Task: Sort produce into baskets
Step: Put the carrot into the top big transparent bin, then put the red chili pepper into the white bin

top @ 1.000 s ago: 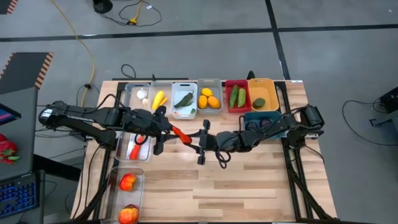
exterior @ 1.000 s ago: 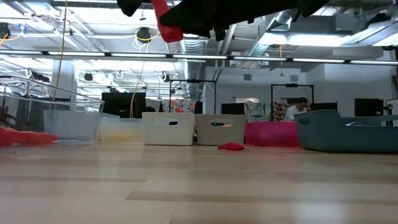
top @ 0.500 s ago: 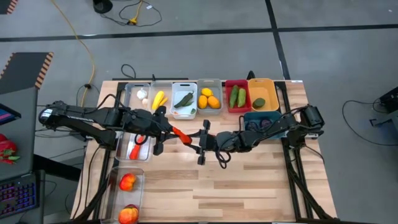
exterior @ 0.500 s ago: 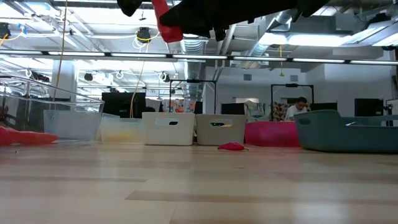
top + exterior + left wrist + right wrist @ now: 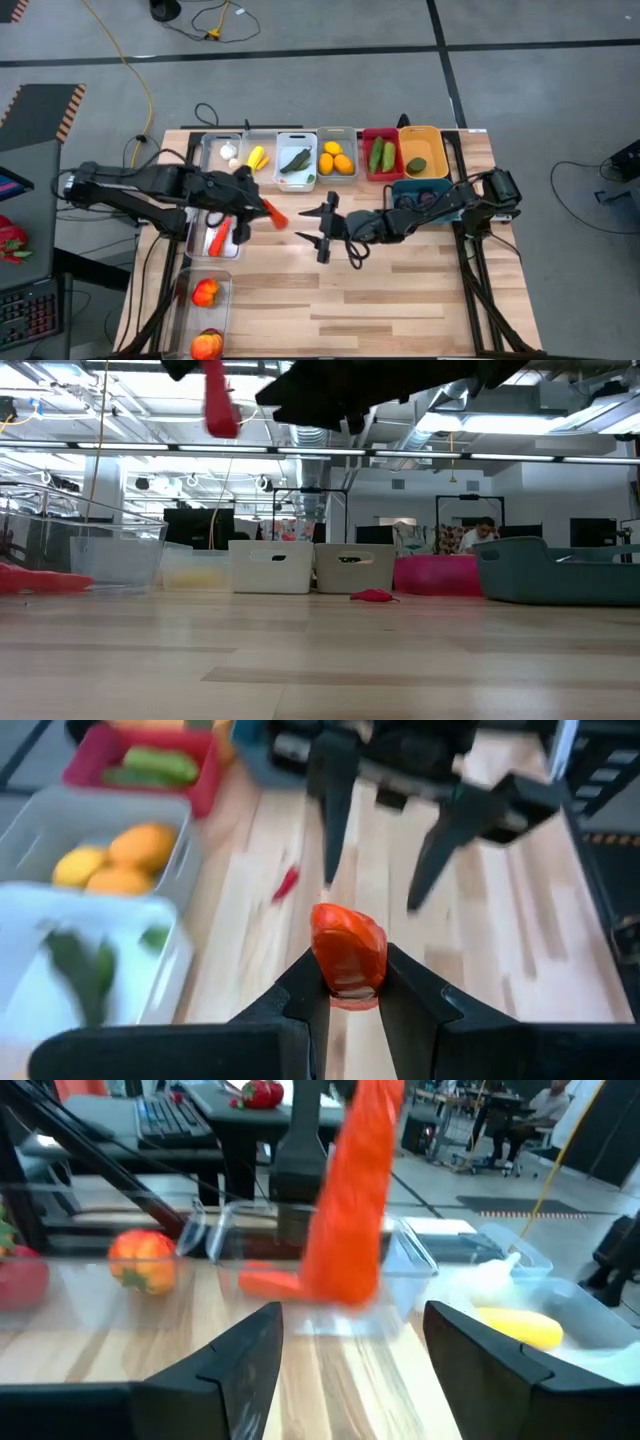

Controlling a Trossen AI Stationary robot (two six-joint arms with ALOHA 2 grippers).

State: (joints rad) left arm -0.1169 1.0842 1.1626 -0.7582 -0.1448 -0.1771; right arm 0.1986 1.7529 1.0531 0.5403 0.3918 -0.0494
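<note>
My left gripper (image 5: 260,207) is shut on an orange-red carrot (image 5: 273,214), high above the table's middle left. The carrot also shows in the low view (image 5: 220,402) and in the right wrist view (image 5: 354,1200). My right gripper (image 5: 321,226) is open and empty, a short way to the carrot's right, its fingers pointing toward it. Baskets line the far edge: a white one (image 5: 296,172), a red one (image 5: 366,155), an orange-yellow one (image 5: 423,133) and a teal one (image 5: 400,188). A clear bin (image 5: 232,240) at the left holds one carrot. My left gripper pinches the carrot (image 5: 348,960) between its two fingers (image 5: 305,990), one on each side. One end of the carrot sticks out past the fingertips. The fingers come slanting from above and from the table's left. The carrot is lifted clear and hangs nearly upright in the low view.
A small red chili (image 5: 372,596) lies on the table in front of the baskets; it also shows in the left wrist view (image 5: 287,882). Clear bins with red-orange fruits (image 5: 205,292) stand along the left edge. The near right half of the wooden table (image 5: 420,300) is bare.
My left gripper has gone toward the table's left edge with the carrot, away from my right gripper. The carrot stays lifted clear. My right gripper has stayed in place, open.
</note>
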